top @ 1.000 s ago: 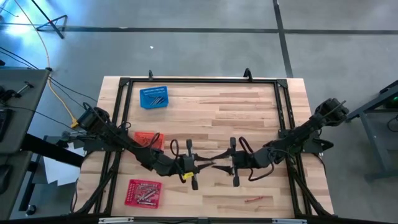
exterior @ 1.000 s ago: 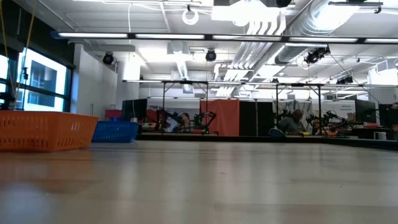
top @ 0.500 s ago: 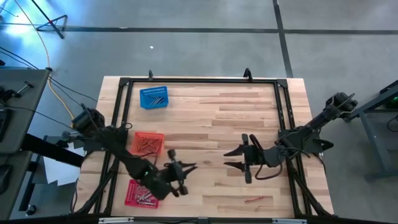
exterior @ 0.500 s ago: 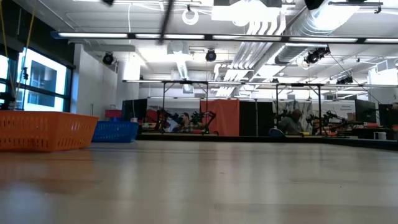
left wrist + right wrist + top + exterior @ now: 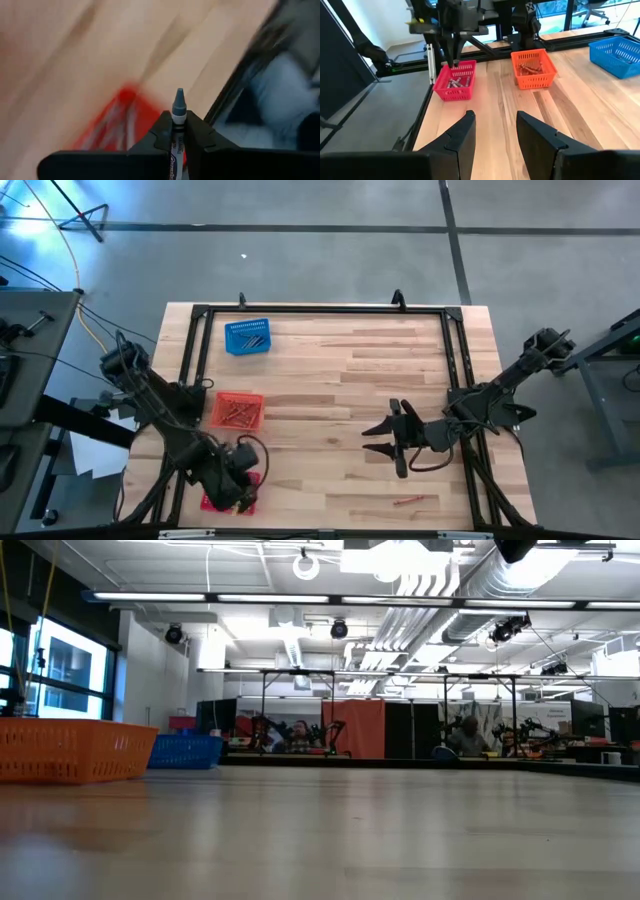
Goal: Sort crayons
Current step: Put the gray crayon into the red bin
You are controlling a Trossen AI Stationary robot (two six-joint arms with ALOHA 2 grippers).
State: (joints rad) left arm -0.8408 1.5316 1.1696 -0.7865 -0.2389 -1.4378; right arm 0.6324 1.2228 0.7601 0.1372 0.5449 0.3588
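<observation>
My left gripper (image 5: 238,485) hangs over the red basket (image 5: 208,502) at the table's near left, shut on a greyish-blue crayon (image 5: 178,102). The right wrist view shows this gripper (image 5: 453,62) pointing down just above the red basket (image 5: 456,80), where several crayons lie. My right gripper (image 5: 375,435) stands open above the table's middle right, with nothing between its fingers (image 5: 465,132). One red crayon (image 5: 405,502) lies flat on the table near the front edge. My left gripper pinches the crayon's paper-wrapped body (image 5: 176,145) between its two fingers, the crayon lying along them. The pointed tip (image 5: 178,97) sticks out past the fingertips. The fingers slant steeply down from above, and the crayon is lifted clear over the red basket.
An orange basket (image 5: 237,411) with crayons stands behind the red one, and a blue basket (image 5: 248,337) with crayons at the far left. A black frame (image 5: 320,310) runs around the table. Bare wood lies between the two arms.
My left gripper has swung from the table's middle, where it met the right gripper, toward the near left corner and now hangs over the red basket. It has tipped and rolled from level to pointing down, still shut on the crayon. My right gripper has drawn back toward the right edge.
</observation>
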